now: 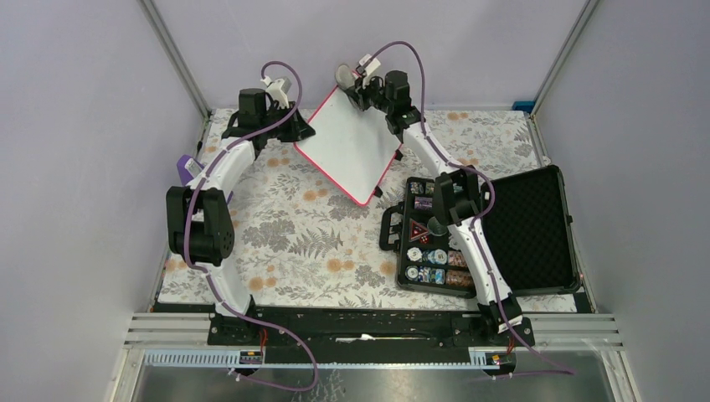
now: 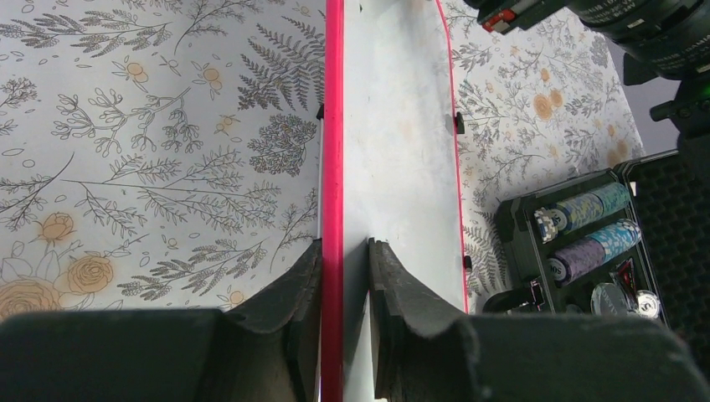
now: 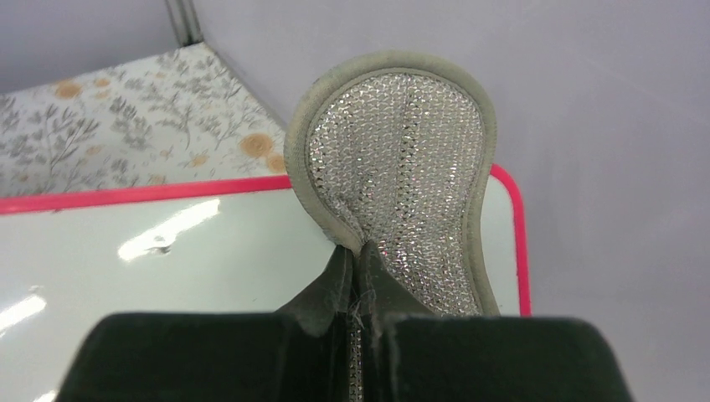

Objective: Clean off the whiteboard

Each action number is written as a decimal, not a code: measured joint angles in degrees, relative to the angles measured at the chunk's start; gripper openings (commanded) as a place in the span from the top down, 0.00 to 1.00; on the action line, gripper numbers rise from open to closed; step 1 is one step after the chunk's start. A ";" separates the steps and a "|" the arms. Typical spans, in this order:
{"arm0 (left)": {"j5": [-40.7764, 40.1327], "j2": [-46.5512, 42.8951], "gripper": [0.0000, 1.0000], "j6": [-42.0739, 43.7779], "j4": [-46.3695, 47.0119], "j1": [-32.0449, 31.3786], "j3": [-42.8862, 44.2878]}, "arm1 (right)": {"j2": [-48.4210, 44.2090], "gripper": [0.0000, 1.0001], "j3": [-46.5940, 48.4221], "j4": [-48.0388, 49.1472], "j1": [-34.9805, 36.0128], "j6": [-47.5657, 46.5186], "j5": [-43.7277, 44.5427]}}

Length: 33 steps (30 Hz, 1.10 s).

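Note:
The whiteboard (image 1: 347,146), white with a red rim, is tilted up off the table at the back middle. No writing shows on its face. My left gripper (image 1: 295,130) is shut on its left edge; in the left wrist view the gripper (image 2: 345,251) has its fingers either side of the red rim (image 2: 334,126). My right gripper (image 1: 358,90) is at the board's top corner, shut on a grey sparkly sponge pad (image 1: 344,77). In the right wrist view the pad (image 3: 393,176) stands over the board's corner (image 3: 209,251).
An open black case (image 1: 494,230) of poker chips lies at the right under my right arm, its foam-lined lid (image 1: 532,226) folded out. The table has a floral cloth (image 1: 293,234). Metal frame posts and grey walls close in the back and sides.

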 measured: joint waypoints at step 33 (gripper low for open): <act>-0.79 -0.87 1.00 0.07 -1.33 -0.15 -0.07 | -2.40 1.00 0.39 -0.28 5.99 2.62 4.31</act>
